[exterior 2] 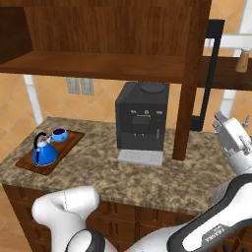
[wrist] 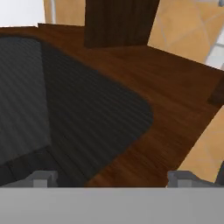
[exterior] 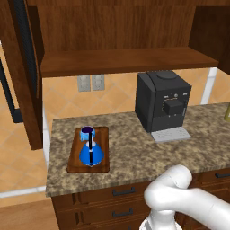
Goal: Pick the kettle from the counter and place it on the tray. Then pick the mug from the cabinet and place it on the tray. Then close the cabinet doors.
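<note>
Left base view: the bright blue cone-shaped kettle (exterior: 91,153) and small light-blue mug (exterior: 86,133) sit on the reddish-brown wooden tray (exterior: 74,161) on the speckled granite tabletop (exterior: 134,148).

Right base view: the fingers (exterior 2: 220,122) are raised far right of the tray, beside a dark cabinet door (exterior 2: 192,83).

Hand view: the fingers (wrist: 112,179) are spread wide, holding nothing.

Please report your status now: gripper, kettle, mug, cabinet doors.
Gripper open, empty. Kettle and mug on tray. Cabinet doors open.

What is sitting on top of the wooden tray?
The tray holds the blue kettle and, right behind it, the light-blue mug. Whether they touch cannot be told. The kettle hides the tray's middle.
</note>
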You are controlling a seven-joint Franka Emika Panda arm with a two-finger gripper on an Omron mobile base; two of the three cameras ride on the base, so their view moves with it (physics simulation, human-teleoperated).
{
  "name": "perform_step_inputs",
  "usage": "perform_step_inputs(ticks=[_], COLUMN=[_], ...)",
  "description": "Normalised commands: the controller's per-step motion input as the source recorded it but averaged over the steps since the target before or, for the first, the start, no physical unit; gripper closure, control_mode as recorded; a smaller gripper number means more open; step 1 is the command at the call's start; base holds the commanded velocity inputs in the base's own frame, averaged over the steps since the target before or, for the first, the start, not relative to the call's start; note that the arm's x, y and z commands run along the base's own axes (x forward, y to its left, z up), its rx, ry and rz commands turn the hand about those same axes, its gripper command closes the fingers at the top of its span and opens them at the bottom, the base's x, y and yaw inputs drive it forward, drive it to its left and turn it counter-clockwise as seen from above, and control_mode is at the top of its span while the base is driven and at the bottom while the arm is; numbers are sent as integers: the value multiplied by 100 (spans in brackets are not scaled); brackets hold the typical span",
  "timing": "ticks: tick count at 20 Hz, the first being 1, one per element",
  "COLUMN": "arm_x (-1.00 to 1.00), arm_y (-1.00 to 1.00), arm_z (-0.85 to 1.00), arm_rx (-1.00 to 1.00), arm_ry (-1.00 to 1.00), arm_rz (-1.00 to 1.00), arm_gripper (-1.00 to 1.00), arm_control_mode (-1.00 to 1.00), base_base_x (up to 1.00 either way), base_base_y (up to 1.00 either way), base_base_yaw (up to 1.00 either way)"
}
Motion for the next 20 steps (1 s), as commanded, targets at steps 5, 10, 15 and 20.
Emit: perform_step_inputs(ticks=[5,10,15,20], arm_x=[6,3,1,20], arm_y=[76,96,96,100], arm_z=[59,52,33,7], arm_rx=[-25,-19,-13,-17], arm_ry=[10,14,8,2], arm_rz=[0,-1,-8,-19], arm_gripper=[-100,-100,-100,-100], arm_control_mode=[-100,-100,-100,-100], base_base_x=[0,0,0,0], base_base_y=[0,0,0,0], base_base_yaw=[0,0,0,0])
